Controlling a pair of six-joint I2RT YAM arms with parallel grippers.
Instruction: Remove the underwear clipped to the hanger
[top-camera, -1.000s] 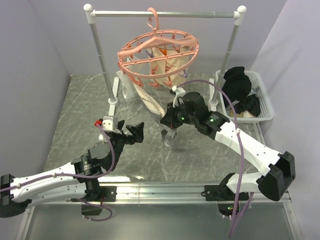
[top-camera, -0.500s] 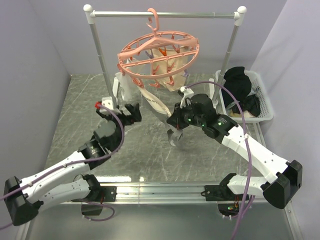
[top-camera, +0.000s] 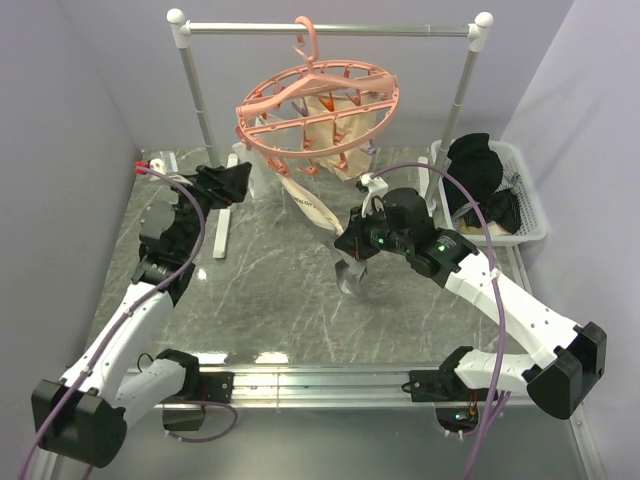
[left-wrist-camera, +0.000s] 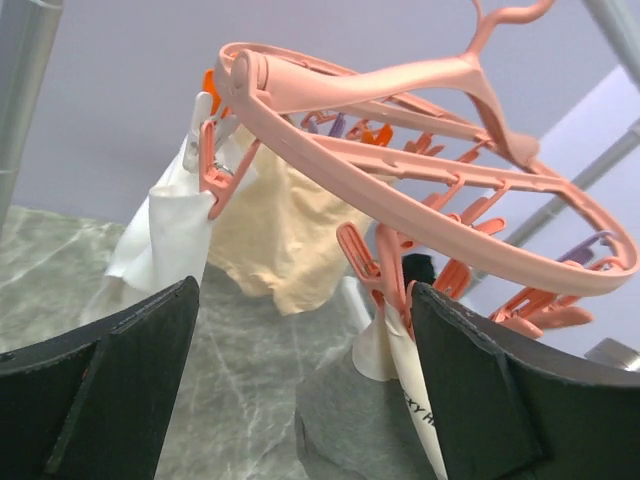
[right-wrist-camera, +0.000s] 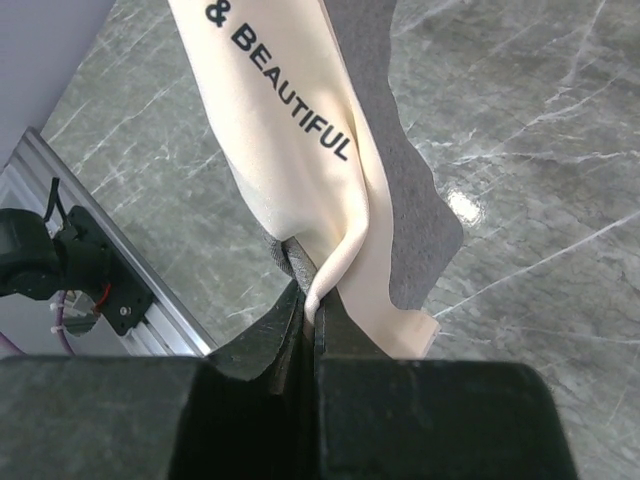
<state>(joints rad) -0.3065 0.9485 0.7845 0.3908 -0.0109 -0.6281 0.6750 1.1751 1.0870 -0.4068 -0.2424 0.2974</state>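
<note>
The salmon-pink ring hanger (top-camera: 318, 108) hangs by its hook from the silver rail, with cream underwear (top-camera: 335, 130) clipped under it. My right gripper (top-camera: 350, 253) is shut on a cream and grey underwear (right-wrist-camera: 300, 170) with black lettering. That piece stretches taut from a clip down to the gripper (right-wrist-camera: 312, 310). My left gripper (top-camera: 228, 180) is open and empty, raised at the hanger's left. In the left wrist view the hanger (left-wrist-camera: 430, 190), its clips and the cream underwear (left-wrist-camera: 285, 240) fill the gap between the open fingers (left-wrist-camera: 470, 390).
A white basket (top-camera: 528, 205) at the right holds black underwear (top-camera: 478, 170). The silver rail (top-camera: 330, 30) stands on two posts with white caps; the left post (top-camera: 205, 130) is right beside my left gripper. Purple walls close in the left and right.
My left arm has swung up and to the left, from the table's front to the left post beside the hanger. My right gripper has stayed shut on the underwear, shifting slightly right.
</note>
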